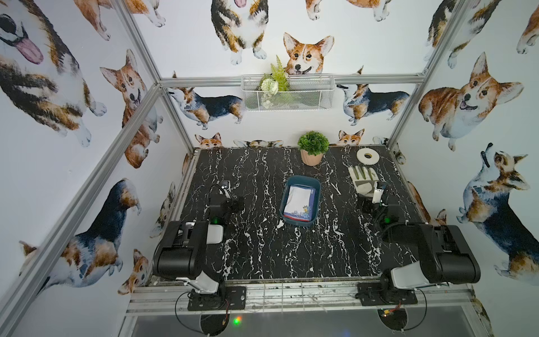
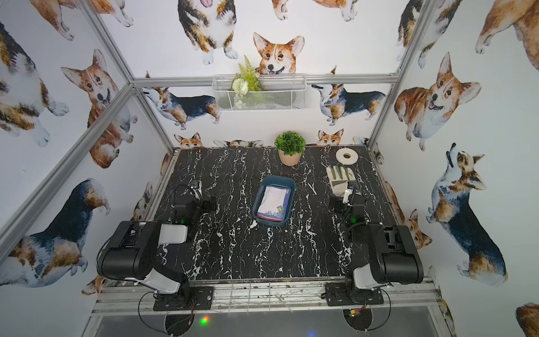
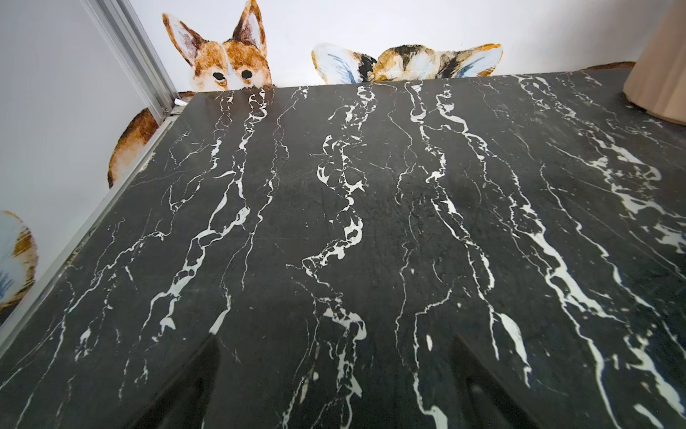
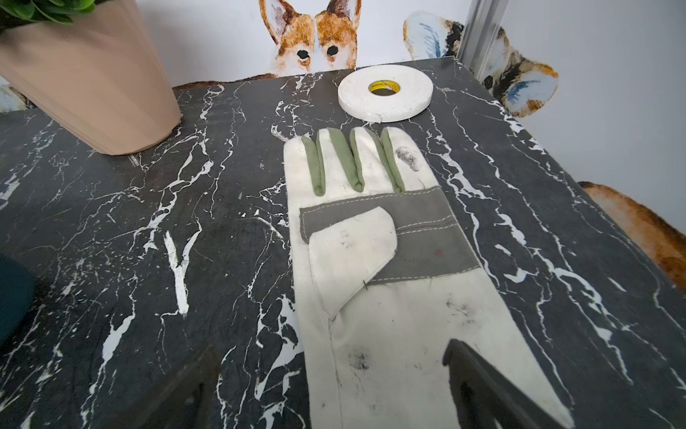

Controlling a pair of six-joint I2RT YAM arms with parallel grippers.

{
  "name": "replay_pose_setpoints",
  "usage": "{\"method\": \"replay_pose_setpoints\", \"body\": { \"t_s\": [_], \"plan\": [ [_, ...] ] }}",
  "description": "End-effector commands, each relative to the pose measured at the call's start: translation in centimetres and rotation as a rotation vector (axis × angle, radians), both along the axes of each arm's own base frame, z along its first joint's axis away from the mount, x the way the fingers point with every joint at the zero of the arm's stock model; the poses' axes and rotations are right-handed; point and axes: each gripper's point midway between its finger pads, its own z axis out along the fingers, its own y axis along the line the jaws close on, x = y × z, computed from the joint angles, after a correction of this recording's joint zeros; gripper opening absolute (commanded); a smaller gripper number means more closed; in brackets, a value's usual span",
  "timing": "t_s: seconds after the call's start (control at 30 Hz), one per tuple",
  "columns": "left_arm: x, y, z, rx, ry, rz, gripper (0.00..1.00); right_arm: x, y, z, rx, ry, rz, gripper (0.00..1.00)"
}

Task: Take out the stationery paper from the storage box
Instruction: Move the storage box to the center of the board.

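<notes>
Two tools stand open and empty: left tool (image 3: 334,336) over the surface (image 3: 334,185), right tool (image 4: 330,347) above the glove (image 4: 371,260). We see the stationery paper (image 1: 300,201) inside the storage box (image 1: 303,178), centre of frame. Thin sheets may fan or slip if we pinch shallowly.

Teal-blue storage box (image 1: 303,180); white stationery paper (image 1: 297,201) with navy-floral and red borders; black, white-veined marble table (image 1: 262,248); white-grey-green glove (image 4: 371,260).
</notes>
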Motion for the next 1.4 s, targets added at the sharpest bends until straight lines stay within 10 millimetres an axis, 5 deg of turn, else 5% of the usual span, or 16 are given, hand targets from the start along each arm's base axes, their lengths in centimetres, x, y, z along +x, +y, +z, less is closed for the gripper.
{"method": "replay_pose_setpoints", "body": {
  "t_s": [0.0, 1.13, 1.3, 1.37],
  "plan": [
    [0.3, 0.0, 0.8, 0.008, -0.037, 0.002, 1.00, 0.6, 0.2, 1.2, -0.007, -0.050, 0.016, 1.00],
    [0.3, 0.0, 0.9, 0.008, -0.037, 0.002, 1.00, 0.6, 0.3, 1.2, -0.006, -0.052, 0.018, 1.00],
    [-0.2, -0.7, 1.0, 0.010, -0.060, -0.048, 1.00, -0.8, 2.0, 1.7, -0.006, -0.121, 0.125, 1.00],
    [-1.0, -1.5, 1.4, 0.007, -0.108, -0.099, 1.00, -1.9, 1.0, 2.1, -0.010, -0.174, 0.059, 1.00]
  ]
}}
